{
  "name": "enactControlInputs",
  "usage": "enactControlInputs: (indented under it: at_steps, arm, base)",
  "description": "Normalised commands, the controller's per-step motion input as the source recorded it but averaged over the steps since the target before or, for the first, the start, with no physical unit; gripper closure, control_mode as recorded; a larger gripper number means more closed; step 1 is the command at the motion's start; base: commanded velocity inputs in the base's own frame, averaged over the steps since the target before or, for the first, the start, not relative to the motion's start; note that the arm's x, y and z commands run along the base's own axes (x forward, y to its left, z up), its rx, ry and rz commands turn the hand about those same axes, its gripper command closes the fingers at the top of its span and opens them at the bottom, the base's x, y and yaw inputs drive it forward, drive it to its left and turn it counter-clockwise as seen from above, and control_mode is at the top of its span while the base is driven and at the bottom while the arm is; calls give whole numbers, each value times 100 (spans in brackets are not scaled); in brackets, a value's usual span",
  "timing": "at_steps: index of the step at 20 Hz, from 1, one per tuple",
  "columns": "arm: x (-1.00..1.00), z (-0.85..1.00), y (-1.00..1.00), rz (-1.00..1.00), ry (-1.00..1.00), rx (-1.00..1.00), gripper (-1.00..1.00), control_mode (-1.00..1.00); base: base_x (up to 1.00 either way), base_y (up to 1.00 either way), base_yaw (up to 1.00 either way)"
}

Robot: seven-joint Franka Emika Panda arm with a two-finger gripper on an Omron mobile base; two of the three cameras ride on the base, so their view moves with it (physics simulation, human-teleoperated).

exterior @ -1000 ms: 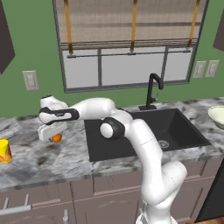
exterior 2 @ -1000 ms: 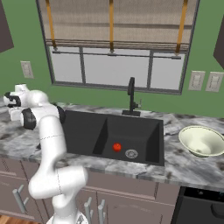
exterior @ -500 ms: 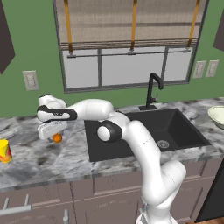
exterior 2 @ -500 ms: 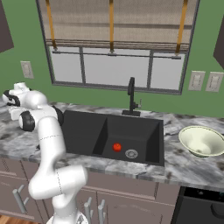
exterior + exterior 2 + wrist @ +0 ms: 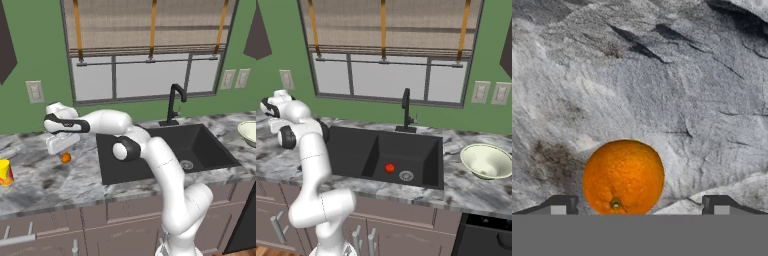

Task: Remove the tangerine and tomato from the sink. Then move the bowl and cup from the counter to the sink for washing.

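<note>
The tangerine (image 5: 65,158) lies on the grey-white counter (image 5: 45,182) left of the sink (image 5: 210,150). My gripper (image 5: 63,149) hangs just above it, open. In the hand view the tangerine (image 5: 623,177) sits between the two fingertips (image 5: 561,205) with a gap on each side, and the gripper (image 5: 639,206) holds nothing. The red tomato (image 5: 389,168) rests on the sink's floor (image 5: 356,145) near the drain. The yellow cup (image 5: 5,172) stands at the counter's far left. On the counter right of the sink sits the pale bowl (image 5: 486,160).
A black curved faucet (image 5: 173,102) rises behind the sink. A window with blinds (image 5: 150,55) fills the green wall behind. Brown cabinets (image 5: 100,225) run under the counter. My arm reaches leftwards over the sink's left edge.
The jaws have spread wide and let go of the tangerine, which stays on the counter. The hand has risen slightly.
</note>
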Motion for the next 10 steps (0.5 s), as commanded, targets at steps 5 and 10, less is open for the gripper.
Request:
enactControlInputs:
  at_steps: [5,10]
  arm:
    - [-12,28,-30,-1,-1,6,-100,-100]
    - [-24,21,-41,-4,-2,10,-100,-100]
  base:
    - [0,0,0]
    - [0,0,0]
